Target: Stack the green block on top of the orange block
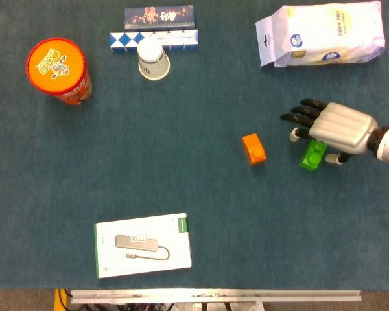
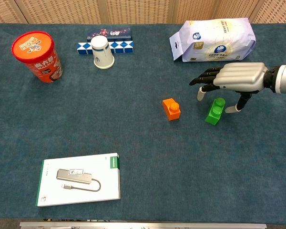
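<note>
The green block [image 1: 310, 157] [image 2: 214, 111] lies on the blue table cloth, right of centre. The orange block [image 1: 254, 148] [image 2: 171, 109] sits a short way to its left, apart from it. My right hand [image 1: 330, 126] [image 2: 231, 79] hovers palm down over the green block, fingers spread and pointing left, thumb hanging down on the block's right side. It holds nothing. In the head view the hand covers the block's upper part. My left hand shows in neither view.
A white pouch [image 1: 321, 34] lies at the back right. A paper cup [image 1: 153, 61] and two flat boxes [image 1: 157, 40] are at the back centre, an orange canister [image 1: 58, 70] at the back left. A white adapter box [image 1: 142, 244] lies near the front edge.
</note>
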Tool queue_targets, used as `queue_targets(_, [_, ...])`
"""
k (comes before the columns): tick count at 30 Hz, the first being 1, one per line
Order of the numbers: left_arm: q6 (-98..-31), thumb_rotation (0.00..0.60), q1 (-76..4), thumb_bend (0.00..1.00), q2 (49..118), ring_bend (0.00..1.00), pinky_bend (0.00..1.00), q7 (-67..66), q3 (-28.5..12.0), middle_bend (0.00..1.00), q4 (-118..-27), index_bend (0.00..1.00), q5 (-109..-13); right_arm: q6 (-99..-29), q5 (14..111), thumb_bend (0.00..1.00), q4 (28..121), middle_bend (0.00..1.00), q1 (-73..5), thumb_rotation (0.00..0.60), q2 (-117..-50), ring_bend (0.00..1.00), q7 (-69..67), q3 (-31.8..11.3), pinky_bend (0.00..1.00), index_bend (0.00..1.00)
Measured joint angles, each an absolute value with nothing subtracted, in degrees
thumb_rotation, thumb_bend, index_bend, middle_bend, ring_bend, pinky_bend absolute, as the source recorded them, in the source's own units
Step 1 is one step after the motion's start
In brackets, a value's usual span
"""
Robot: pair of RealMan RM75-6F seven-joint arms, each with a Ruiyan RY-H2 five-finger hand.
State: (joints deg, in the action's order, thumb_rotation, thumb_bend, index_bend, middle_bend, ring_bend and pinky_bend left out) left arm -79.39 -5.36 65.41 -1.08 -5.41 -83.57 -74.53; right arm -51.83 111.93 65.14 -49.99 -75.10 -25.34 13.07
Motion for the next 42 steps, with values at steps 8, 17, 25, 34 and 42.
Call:
queue_targets(8, [-79.69, 0.600, -5.06, 0.54, 65.14, 0.44, 0.59, -0.51, -5.37, 0.60, -83.97, 0.58, -74.80, -51.58, 110.89, 0.20, 64.13, 0.04, -50.19, 0.600, -76.36, 0.00, -25.10, 14.31, 0.06, 0.28])
queue_targets(17, [-79.73, 0.600, -4.87, 0.54, 64.97, 0.44, 0.59, -0.02, -5.37, 0.60, -84.22, 0.58, -74.85, -51.56, 109.40, 0.20, 62.17, 0.04, -50.01, 0.600, -77.92, 0.00, -24.49, 14.79, 0.06, 0.30])
queue_targets(25, [-79.97, 0.600, -4.69, 0.53, 64.73, 0.44, 0.59, 0.26, -5.46, 0.60, -84.51, 0.58, -74.90, -51.14, 108.81, 0.20, 61.11, 0.05, -50.38, 0.600, -79.00, 0.00, -25.06, 15.57, 0.06, 0.39])
queue_targets(34, [-80.17, 0.600, -4.47, 0.54, 64.49, 0.44, 0.59, 0.39, -5.48, 0.60, -84.87, 0.58, -74.92, -51.42, 107.99, 0.20, 60.25, 0.08, -50.35, 0.600, -79.74, 0.00, -25.61, 16.01, 0.06, 0.50])
queue_targets(42, [-80.03, 0.600, -4.43, 0.54, 64.42, 0.44, 0.59, 0.28, -5.45, 0.60, -85.07, 0.58, -74.87, -52.61, 107.29, 0.20, 59.20, 0.11, -49.90, 0.600, -80.40, 0.00, -25.87, 15.93, 0.06, 0.58])
